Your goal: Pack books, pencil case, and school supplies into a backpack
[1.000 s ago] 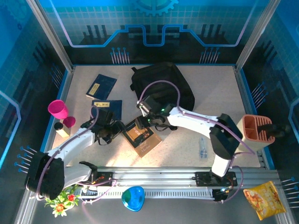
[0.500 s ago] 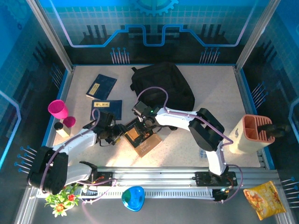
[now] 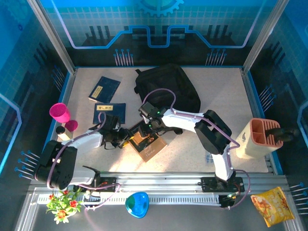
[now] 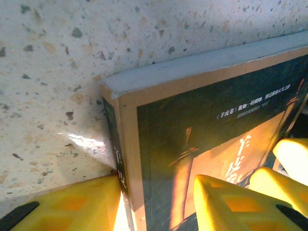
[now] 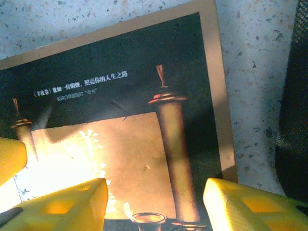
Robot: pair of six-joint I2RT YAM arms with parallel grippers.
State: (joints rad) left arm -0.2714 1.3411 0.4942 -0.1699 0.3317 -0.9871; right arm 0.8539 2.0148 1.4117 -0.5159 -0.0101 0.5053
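Note:
The black-and-tan book (image 3: 148,143) lies flat on the table in front of the black backpack (image 3: 168,89). My left gripper (image 3: 123,136) is at the book's left corner; in the left wrist view it (image 4: 149,207) is open and straddles the spine edge of the book (image 4: 202,125), one finger on the table and one over the cover. My right gripper (image 3: 147,128) hovers open low over the cover (image 5: 125,120), with its fingers (image 5: 60,204) spread wide. Two navy books (image 3: 104,88) (image 3: 110,110) lie at the back left.
Pink cups (image 3: 59,112) and a small cream cylinder (image 3: 61,132) with a black top stand at the left edge. A tan-orange holder (image 3: 260,135) stands at the right, with a small clear item (image 3: 208,155) near it. The backpack's edge (image 5: 293,120) is close beside the book.
The left gripper has slid right up to the book's corner. The right arm has folded its elbow in, keeping its gripper over the book's far end.

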